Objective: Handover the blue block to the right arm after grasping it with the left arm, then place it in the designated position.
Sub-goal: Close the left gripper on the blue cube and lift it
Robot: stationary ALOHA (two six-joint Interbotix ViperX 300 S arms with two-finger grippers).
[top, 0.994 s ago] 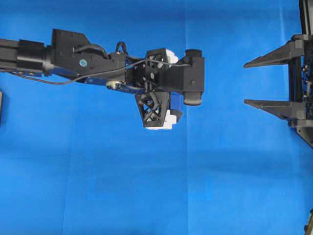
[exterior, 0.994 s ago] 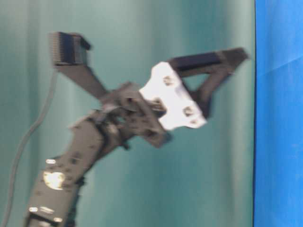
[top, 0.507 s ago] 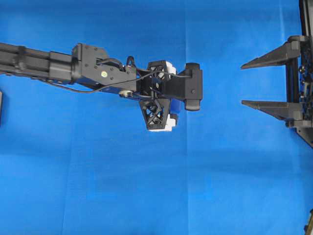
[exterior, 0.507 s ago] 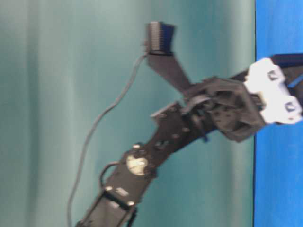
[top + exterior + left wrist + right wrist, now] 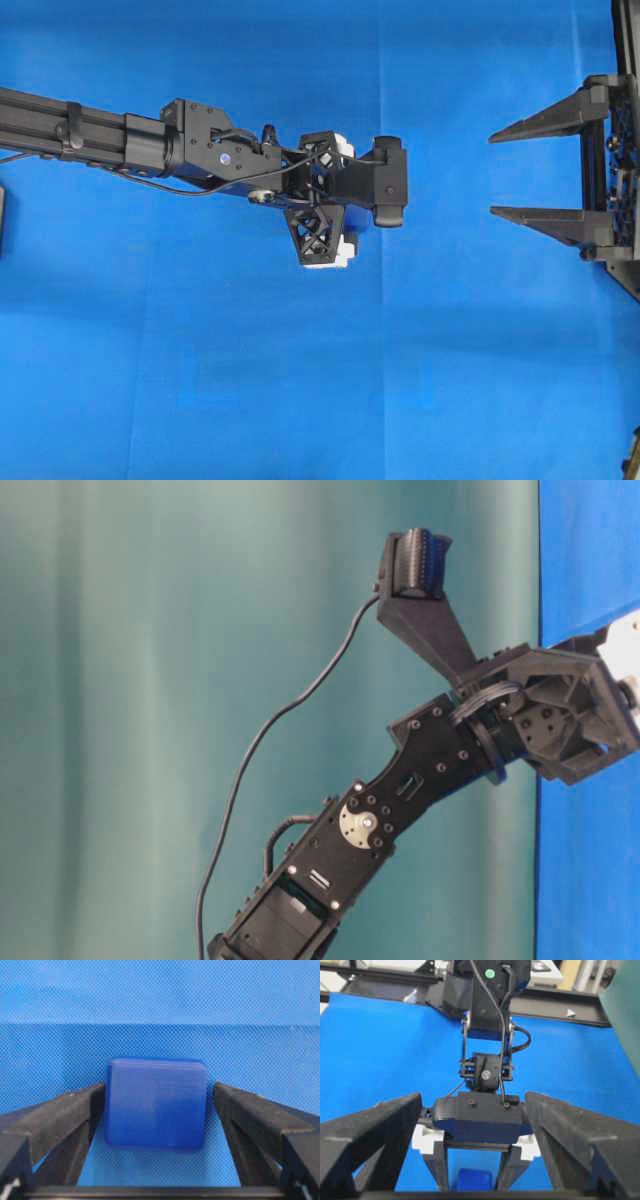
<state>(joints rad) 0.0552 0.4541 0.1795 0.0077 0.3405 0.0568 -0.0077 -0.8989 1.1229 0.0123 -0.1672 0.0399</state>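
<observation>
Down on the blue cloth (image 5: 160, 1005), the blue block (image 5: 156, 1108) sits between the wide-spread, untouching fingers of the left gripper (image 5: 159, 1110), while farther off the right gripper (image 5: 545, 170) hangs equally wide, holding nothing.

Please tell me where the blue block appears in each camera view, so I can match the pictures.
Overhead: just above centre, partly hidden under the left arm's gripper.
Table-level: not in view.
Left wrist: centre, the blue block between the open fingers.
Right wrist: bottom centre, under that gripper.
Shared landmark: the blue cloth.
</observation>
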